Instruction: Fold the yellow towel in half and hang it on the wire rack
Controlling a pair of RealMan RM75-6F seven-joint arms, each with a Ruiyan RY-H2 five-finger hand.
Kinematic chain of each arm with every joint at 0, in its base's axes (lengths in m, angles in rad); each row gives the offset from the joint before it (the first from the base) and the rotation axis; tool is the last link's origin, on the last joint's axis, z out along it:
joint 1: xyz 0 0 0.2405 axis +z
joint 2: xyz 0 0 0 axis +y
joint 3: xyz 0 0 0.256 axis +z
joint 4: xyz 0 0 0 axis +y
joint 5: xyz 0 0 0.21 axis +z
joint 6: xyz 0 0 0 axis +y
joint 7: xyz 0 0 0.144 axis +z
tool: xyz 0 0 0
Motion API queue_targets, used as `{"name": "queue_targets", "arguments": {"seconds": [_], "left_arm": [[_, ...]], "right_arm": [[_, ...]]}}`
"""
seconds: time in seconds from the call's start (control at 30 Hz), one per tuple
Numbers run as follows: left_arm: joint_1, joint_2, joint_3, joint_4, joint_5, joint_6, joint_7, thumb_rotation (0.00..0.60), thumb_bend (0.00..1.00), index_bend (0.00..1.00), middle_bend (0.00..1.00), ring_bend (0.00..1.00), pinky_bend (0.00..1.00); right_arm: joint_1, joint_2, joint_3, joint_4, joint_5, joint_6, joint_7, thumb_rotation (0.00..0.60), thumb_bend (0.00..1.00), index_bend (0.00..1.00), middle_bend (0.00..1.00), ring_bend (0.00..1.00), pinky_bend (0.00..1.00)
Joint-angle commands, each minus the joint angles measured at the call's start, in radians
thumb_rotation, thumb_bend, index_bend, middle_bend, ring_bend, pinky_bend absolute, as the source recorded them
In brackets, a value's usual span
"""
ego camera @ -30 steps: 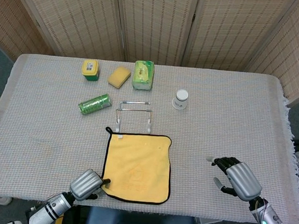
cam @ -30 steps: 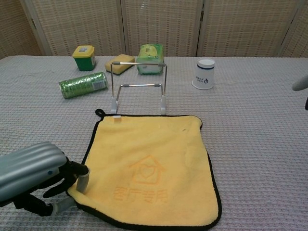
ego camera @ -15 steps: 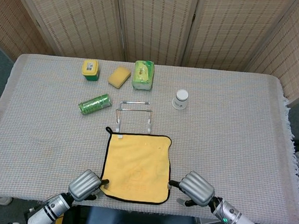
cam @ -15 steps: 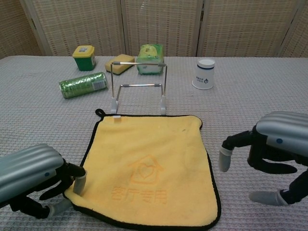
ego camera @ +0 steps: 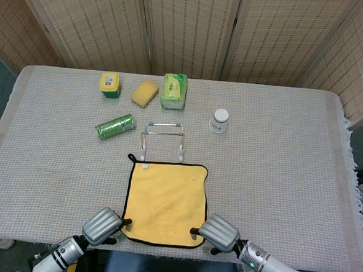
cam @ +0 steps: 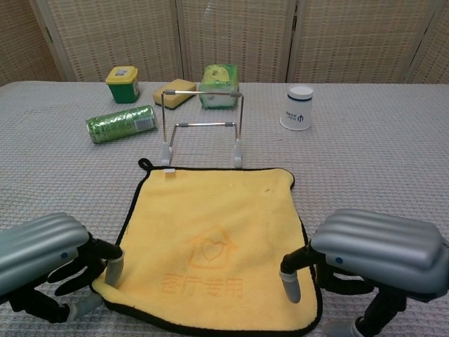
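Left hand (cam: 42, 263) pinching near-left corner of yellow towel (cam: 217, 242); right hand (cam: 372, 256) fingers on near-right corner, grip unclear. Towel flat, far edge just before wire rack (cam: 202, 126). Woven grey table (ego camera: 280, 155) bare right of towel; rattan screens (ego camera: 189, 27) behind.

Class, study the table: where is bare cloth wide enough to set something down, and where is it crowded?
Free: the stretch right of the white cup and yellow towel, and the near-left area below the green roll. Crowded: the far row around the wire rack, and the towel's near corners, where both hands sit.
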Motion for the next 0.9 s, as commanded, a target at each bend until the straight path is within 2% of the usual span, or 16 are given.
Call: {"name": "queue_targets", "arguments": {"seconds": [0.03,0.67,0.9], "left_arm": [[0.001,0.000,0.000,0.001,-0.002,-0.001,0.001,0.600,0.48,0.60,0.87,0.85,0.94],[0.004,-0.006,0.000,0.010,-0.005,0.002,-0.005,0.600,0.48,0.59,0.87,0.85,0.94],[0.003,-0.006,-0.001,0.013,-0.003,0.010,-0.016,0.600,0.48,0.59,0.87,0.85,0.94]], "right_arm": [[0.006,-0.013,-0.003,0.010,0.012,-0.007,-0.010,0.600,0.25,0.45,0.97,1.00,0.98],[0.043,-0.087,-0.016,0.086,0.066,-0.027,-0.057,0.600,0.30,0.47,0.97,1.00,0.98],[0.049,-0.104,-0.020,0.093,0.077,-0.016,-0.059,0.600,0.43,0.53,0.97,1.00,0.98]]}}
